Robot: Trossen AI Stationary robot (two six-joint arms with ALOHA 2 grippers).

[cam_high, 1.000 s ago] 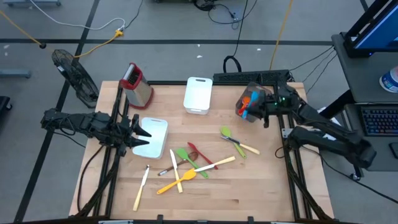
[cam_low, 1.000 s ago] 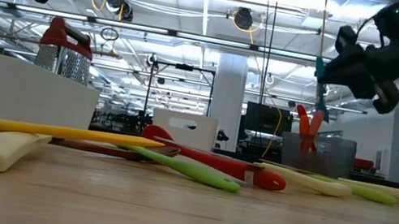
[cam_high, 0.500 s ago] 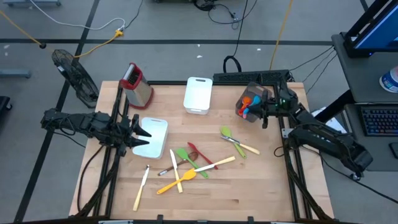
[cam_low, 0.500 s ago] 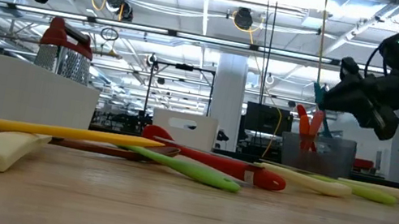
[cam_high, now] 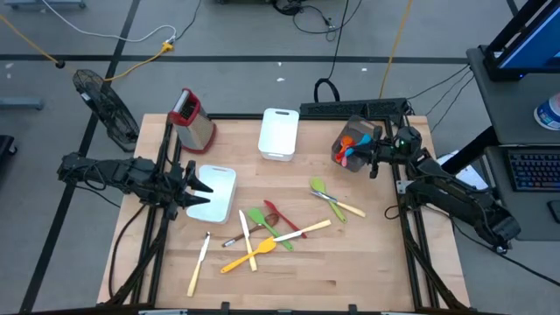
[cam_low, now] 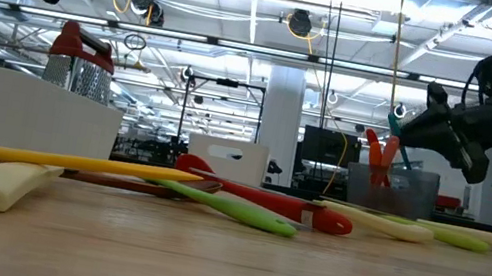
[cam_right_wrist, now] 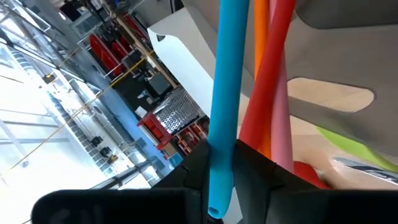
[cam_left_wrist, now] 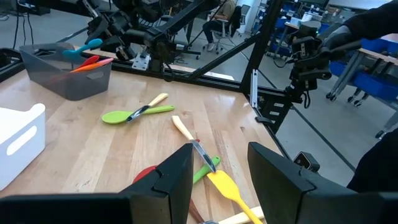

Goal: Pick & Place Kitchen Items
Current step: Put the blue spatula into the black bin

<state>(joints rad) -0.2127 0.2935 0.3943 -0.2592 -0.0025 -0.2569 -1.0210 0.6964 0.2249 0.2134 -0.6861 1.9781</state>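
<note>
Right gripper pinches a blue utensil, a smooth straight plastic handle, its far end reaching into the grey bin at the table's back right. 3 more handles stand in that bin, red, orange and pink.

Toward the front from the bin, the loose pile: 2 green spoons, 1 yellow spatula, a red one, cream knives. All slim, some plastic, some with metal blades, lying flat on pale wood.

Left gripper hovers far across from the bin, fingers partly apart, holding nothing, above a white tray. A ribbed metal grater stands behind it.
</note>
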